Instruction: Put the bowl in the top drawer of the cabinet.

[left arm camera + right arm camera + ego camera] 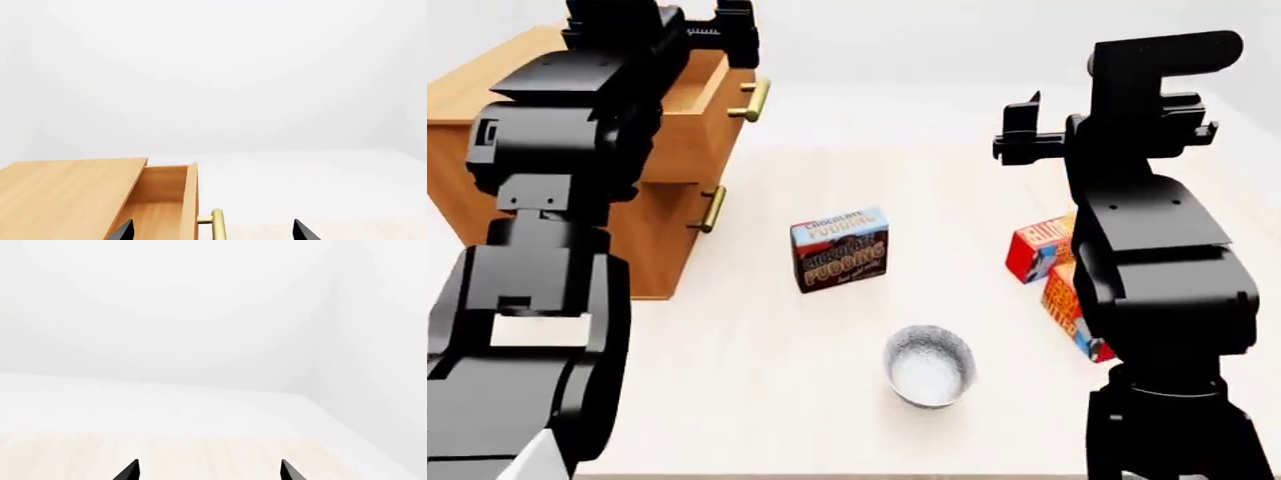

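Right now I see the bowl (929,366) sitting upright on the pale desk (761,370), near its front edge and between my two arms, empty and touched by nothing. Just behind it and a bit to the left stands a chocolate pudding box (839,248), and off to the right a couple of red and orange boxes (1041,250) lie partly hidden behind my right arm. The cabinet (481,100) stands at the desk's far left, and its top drawer (701,115) is pulled out, brass handle (751,100) pointing toward the desk's middle; the lower drawer (674,235) is closed. My left gripper (208,231) is raised beside the open drawer: in the left wrist view its fingers (123,231) are spread wide, one tip over the drawer's inside and the other out past the handle, holding nothing. My right gripper (208,471) is held up in the air over the right side of the desk, its fingers (128,471) likewise spread apart and empty, well apart from the bowl.
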Robot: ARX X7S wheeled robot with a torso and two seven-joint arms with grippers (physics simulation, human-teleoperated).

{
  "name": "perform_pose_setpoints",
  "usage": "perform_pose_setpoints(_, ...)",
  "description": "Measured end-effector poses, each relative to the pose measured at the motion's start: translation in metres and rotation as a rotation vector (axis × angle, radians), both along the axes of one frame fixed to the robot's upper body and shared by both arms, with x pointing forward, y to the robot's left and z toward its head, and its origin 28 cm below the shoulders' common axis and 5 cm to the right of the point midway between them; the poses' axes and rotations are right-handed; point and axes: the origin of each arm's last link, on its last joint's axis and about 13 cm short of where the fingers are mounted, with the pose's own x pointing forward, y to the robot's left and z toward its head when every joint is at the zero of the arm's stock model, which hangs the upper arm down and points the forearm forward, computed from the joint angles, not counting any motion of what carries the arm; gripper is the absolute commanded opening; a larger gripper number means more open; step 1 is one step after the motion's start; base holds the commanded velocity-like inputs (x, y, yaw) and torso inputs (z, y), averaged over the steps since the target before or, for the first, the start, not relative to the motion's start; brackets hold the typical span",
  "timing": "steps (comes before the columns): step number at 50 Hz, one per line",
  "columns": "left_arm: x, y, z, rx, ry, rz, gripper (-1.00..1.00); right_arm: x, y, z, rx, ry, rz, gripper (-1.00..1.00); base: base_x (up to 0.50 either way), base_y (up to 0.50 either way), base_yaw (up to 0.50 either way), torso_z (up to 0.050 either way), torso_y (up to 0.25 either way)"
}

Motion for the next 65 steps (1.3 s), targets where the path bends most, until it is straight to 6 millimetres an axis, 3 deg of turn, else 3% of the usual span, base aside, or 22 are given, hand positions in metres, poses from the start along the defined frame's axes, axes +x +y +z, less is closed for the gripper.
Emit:
perform_pose_setpoints(35,0.015,-0.004,-0.013,0.042,0.225,0.009,1.0,0.002,0.0,-0.011,-0.068,0.005,0.0,1.0,0.5,0.0,0.0,0.0,0.001)
perform_pose_setpoints(65,0.009,-0.001,-0.037,-0.011,0.449,0.035,1.0,0.001,0.001,-0.023,-0.14,0.028,-0.028,1.0,0.0,0.0,0.0,0.0,0.0)
